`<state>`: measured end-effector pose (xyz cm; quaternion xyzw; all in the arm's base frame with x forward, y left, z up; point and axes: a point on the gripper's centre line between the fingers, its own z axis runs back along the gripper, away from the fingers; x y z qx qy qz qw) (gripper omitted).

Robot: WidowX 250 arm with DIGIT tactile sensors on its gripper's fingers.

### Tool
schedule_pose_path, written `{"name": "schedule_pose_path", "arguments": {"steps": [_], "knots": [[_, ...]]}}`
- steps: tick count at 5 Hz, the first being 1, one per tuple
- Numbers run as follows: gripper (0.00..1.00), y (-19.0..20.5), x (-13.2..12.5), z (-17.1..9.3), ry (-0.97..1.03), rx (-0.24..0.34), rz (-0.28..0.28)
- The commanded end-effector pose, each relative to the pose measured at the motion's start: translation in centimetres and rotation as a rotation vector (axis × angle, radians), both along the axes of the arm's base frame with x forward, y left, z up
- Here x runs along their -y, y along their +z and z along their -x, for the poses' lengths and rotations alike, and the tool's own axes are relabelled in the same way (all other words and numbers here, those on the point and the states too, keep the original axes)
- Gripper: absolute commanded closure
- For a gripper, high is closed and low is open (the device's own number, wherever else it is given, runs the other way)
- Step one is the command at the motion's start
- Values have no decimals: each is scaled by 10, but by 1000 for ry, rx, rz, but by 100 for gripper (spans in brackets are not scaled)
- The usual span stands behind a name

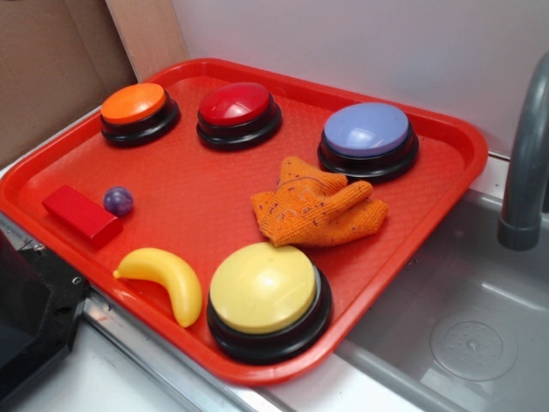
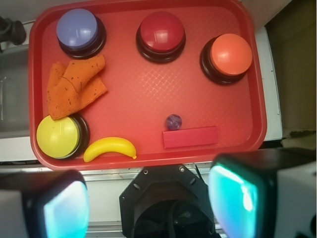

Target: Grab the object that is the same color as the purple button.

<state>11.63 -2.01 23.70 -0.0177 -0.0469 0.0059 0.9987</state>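
Note:
A small glossy dark-purple ball [image 1: 118,201] lies on the red tray [image 1: 197,202] near its left edge, right beside a red block [image 1: 81,215]. In the wrist view the ball [image 2: 174,121] sits just above the block [image 2: 190,137]. The purple button [image 1: 367,137] with a lavender-blue dome stands at the tray's far right; in the wrist view it [image 2: 77,29] is at top left. My gripper [image 2: 148,203] is open and empty, high above, outside the tray's near edge. Its teal pads [image 2: 233,198] frame the robot's black base. The gripper is not in the exterior view.
On the tray also stand an orange button [image 1: 137,110], a red button [image 1: 237,110] and a yellow button [image 1: 266,296]. A yellow banana [image 1: 167,279] and an orange cloth [image 1: 317,206] lie between them. A grey sink [image 1: 463,318] with a faucet [image 1: 523,154] is at the right.

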Motion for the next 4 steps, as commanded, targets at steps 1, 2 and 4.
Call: {"name": "schedule_pose_path", "arguments": {"steps": [1, 2, 4], "knots": [[0, 0, 0, 0, 0, 0, 0], [0, -8, -10, -9, -31, 52, -15], [0, -50, -28, -23, -22, 92, -103]]}}
